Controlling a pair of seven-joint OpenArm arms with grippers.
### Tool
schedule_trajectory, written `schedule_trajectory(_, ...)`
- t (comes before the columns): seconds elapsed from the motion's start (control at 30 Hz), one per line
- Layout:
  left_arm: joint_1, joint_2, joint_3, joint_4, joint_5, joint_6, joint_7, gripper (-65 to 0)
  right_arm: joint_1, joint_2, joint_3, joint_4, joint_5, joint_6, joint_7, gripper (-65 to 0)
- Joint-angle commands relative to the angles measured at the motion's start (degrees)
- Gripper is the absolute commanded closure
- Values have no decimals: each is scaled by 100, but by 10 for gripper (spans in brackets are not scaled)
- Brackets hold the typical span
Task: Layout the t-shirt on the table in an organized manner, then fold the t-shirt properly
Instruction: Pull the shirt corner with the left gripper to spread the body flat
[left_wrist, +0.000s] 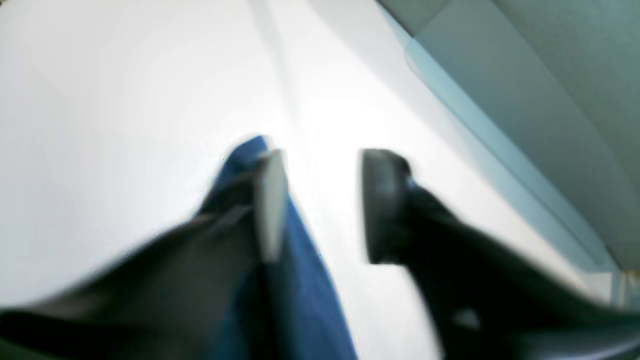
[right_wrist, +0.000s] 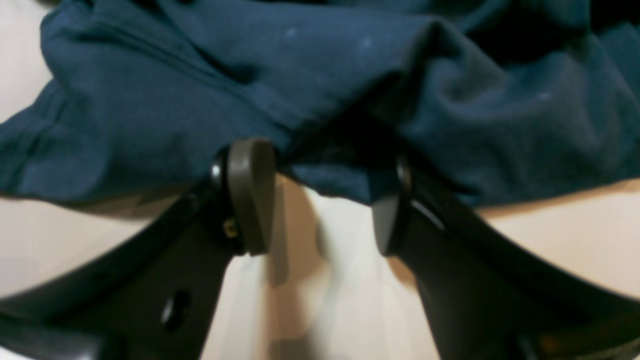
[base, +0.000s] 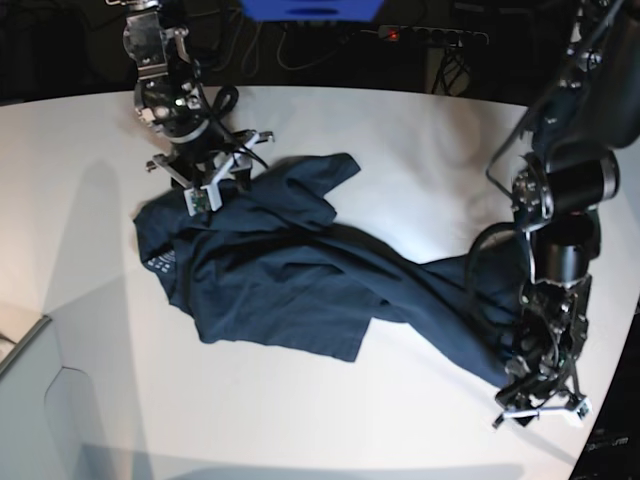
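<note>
Clearly the left tool (left_wrist: 320, 205) stands parted, a strip of the t-shirt (base: 300, 270) lying below one finger, not pinched. Likewise the right tool (right_wrist: 325, 200) gapes wide at a bunched fold's edge, gripping nothing. Dark navy and rumpled, the t-shirt sprawls across the counter (base: 420, 140), one end stretched toward the left tool near the counter's edge. Bare white counter lies all around.

A blue box-like object (base: 312, 9) is sitting at the top edge of the base view, cut off by the frame. Right of it, a black power strip (base: 432, 36) is lying in the dark, showing a small red light, with dark cables (base: 262, 45) trailing nearby.
</note>
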Motion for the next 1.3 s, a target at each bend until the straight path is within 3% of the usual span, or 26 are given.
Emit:
schedule_trajectory(0.0,17,-48,-1,269,-22,-60,-70,-333,-163,7,3,-81,-19,11,-709,-298)
schedule_trajectory(0.3,3032,-13,-185,3680,-215,-43,387,-346,-145,-2,3,-72,-19,11,-700,-298)
schedule_trajectory(0.47,4078,-48,-493,4058,-945,-43,352,-347,-145,-2,3,-72,-10,11,-700,-298)
schedule_trajectory(0.83,4219,-66,-783,3293,-1068,-69,343,-347,-145,33,-6,-72,-10,11,-700,-298)
schedule_trajectory(1.13,3604,-48,-739,2607,-1059,-78,370,-332,-154,51,11,-72,-10,11,-700,-298)
schedule_trajectory(1.2,3498,-66,-739,2388,-1059,-78,361,-263,-154,121,29,-72,-10,11,-700,-298)
schedule_trajectory(1.27,3472,-83,-766,2238,-1059,-87,352,-123,-145,183,29,-72,-10,11,-700,-298)
